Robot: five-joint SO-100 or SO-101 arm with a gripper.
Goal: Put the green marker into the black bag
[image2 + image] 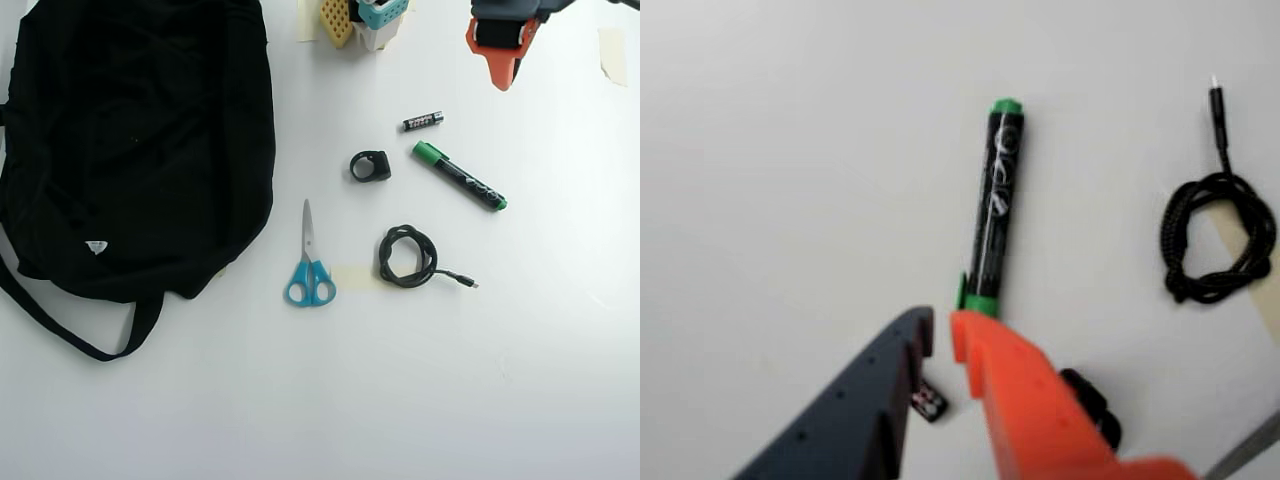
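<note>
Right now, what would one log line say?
gripper: open, empty, above table | marker: lying on table, untouched | bag: left in overhead view, marker not inside

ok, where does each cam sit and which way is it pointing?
Wrist view: rides on the arm, looks down along the hand at the green marker and coiled cable; both fingers show, slightly apart.
Overhead view: fixed above, looks straight down at the table with the black bag and scissors; the hand's orange finger shows at the top edge.
Shared: marker, cable, battery.
</note>
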